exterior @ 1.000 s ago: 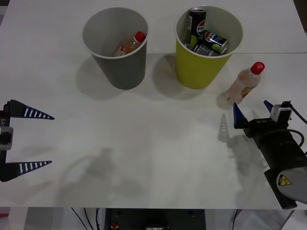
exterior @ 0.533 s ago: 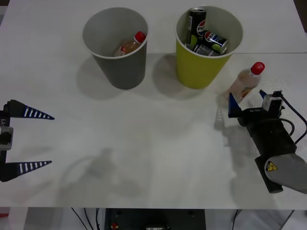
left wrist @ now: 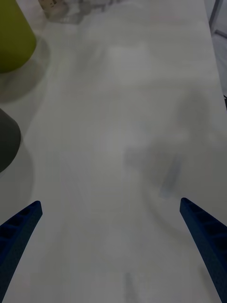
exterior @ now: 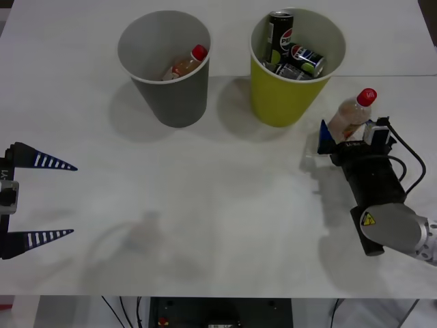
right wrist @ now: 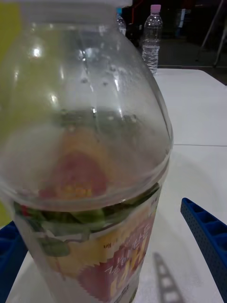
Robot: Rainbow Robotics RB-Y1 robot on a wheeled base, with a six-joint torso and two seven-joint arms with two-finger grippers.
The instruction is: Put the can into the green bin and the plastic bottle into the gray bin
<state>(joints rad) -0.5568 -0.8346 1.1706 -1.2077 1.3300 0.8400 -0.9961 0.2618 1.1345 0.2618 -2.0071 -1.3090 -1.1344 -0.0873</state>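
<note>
- Front view shows your right gripper point(exterior: 346, 132) now closed in on the clear plastic bottle of pale peach drink with a red cap point(exterior: 350, 113), which stands upright on the white counter point(exterior: 218, 219) just right of the yellow-green tapered bin point(exterior: 287, 92).
- A second ago that gripper sat nearer the robot, short of the bottle; half a second ago it had crept up beside the base. Now its jaws straddle the lower body.
- Right wrist view bears this out: the bottle point(right wrist: 90, 165) looms between the two blue fingers point(right wrist: 205, 232), which are spread wide and, as far as you can see, not yet pressing on it. Nothing is held.
- That puts you at the grasp itself, I judge; squeeze next, then lift and carry across to the plain gray tapered bin point(exterior: 171, 92).
- The gray bin already holds a smaller red-capped bottle point(exterior: 186, 63), and black cans point(exterior: 290, 48) lie in the yellow-green bin; neither has shifted across the three frames.
- Your left gripper point(exterior: 27, 198) waits at the counter's left edge, jaws wide apart and empty, unmoved throughout.
</note>
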